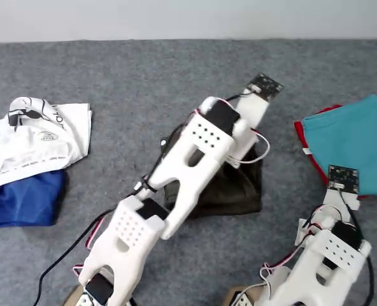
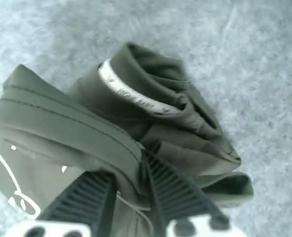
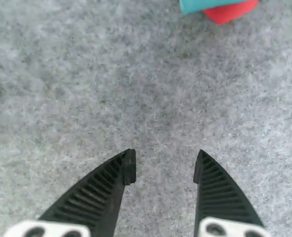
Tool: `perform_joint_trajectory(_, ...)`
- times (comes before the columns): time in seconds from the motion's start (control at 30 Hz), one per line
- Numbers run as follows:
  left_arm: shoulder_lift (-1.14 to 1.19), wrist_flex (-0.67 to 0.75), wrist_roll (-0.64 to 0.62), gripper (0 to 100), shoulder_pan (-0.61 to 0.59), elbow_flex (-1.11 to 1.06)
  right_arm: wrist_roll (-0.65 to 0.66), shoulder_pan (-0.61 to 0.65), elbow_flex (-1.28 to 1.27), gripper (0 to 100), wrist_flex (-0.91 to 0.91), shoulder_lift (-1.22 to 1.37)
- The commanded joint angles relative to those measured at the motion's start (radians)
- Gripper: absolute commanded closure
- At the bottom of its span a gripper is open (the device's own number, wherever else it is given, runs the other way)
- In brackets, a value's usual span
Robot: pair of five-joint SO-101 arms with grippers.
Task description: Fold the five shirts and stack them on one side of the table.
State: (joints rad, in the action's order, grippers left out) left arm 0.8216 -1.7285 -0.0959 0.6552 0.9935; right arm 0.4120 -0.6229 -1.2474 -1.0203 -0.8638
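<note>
At centre, left end effector (image 2: 128, 166) clamped on olive shirt (image 2: 151, 98)

A grey, felt-like table covering (image 1: 176, 76) with a short fuzzy nap spreads across the whole work surface, flat and unwrinkled where it lies bare. The left wrist view shows its fibres close up (image 2: 254, 64), and so does the right wrist view (image 3: 136, 89), mottled in lighter and darker grey. A plain white wall (image 1: 176, 19) stands beyond the far edge of the felt and meets it in a straight line. A thin black cable (image 1: 64, 256) lies slantwise on the felt near its near edge.
</note>
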Motion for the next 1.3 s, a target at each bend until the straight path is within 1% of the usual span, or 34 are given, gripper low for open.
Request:
perform_joint_trajectory(0.0,0.035,-0.025,-0.009,99,0.032,0.108,0.014,-0.01,0.018,79.4,0.027,-0.025)
perform_joint_trajectory(0.2,0.078,-0.025,-0.009,99,0.069,0.147,0.014,-0.01,0.018,79.4,0.027,-0.025)
perform_joint_trajectory(0.5,0.078,-0.023,-0.009,99,0.075,0.15,0.014,-0.005,0.018,79.4,0.027,-0.025)
perform_joint_trajectory(0.63,0.08,0.012,-0.009,98,0.077,0.147,0.014,-0.005,0.018,79.3,0.027,-0.025)
perform_joint_trajectory(0.77,0.08,0.021,-0.005,98,0.107,0.147,0.014,-0.005,0.018,79.1,0.027,-0.025)
perform_joint_trajectory(0.87,0.08,0.068,-0.003,98,0.135,0.147,0.014,-0.005,0.018,79.1,0.025,-0.025)
perform_joint_trajectory(1.07,0.08,0.265,-0.006,98,0.133,0.148,0.014,-0.004,0.017,79.1,0.018,-0.025)
perform_joint_trajectory(1.13,0.08,0.276,-0.003,98,0.133,0.145,0.014,-0.004,0.017,79.1,0.018,-0.025)
perform_joint_trajectory(1.27,0.08,0.213,0.0,96,0.133,0.145,0.015,-0.004,0.017,79.1,0.016,-0.025)
